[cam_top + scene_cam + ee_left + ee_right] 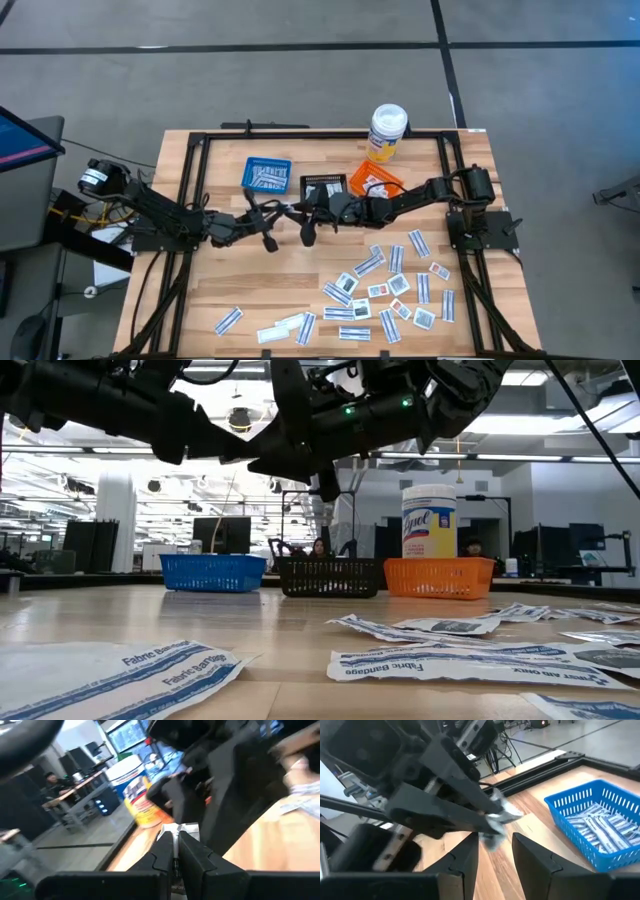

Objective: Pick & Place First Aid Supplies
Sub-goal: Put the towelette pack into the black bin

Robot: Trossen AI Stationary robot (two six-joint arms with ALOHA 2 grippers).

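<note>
The 2 arms meet over the middle of the table, just in front of the 3 baskets. The left gripper has its fingers pinched nearly closed on a small white packet, held above the wood. The right gripper faces it with fingers about a quarter apart, the packet in the gap ahead of them and not yet gripped; this looks like a hand-over between arms.

To do it well, the right fingers should slide on over the free edge and close squarely before the left lets go; a release too soon would drop the limp packet. The blue basket, at 11 o'clock from the meeting point, already holds strips.

The remaining first aid supplies lie scattered from 3 to 8 o'clock of the table's centre, flat on the wood
</note>
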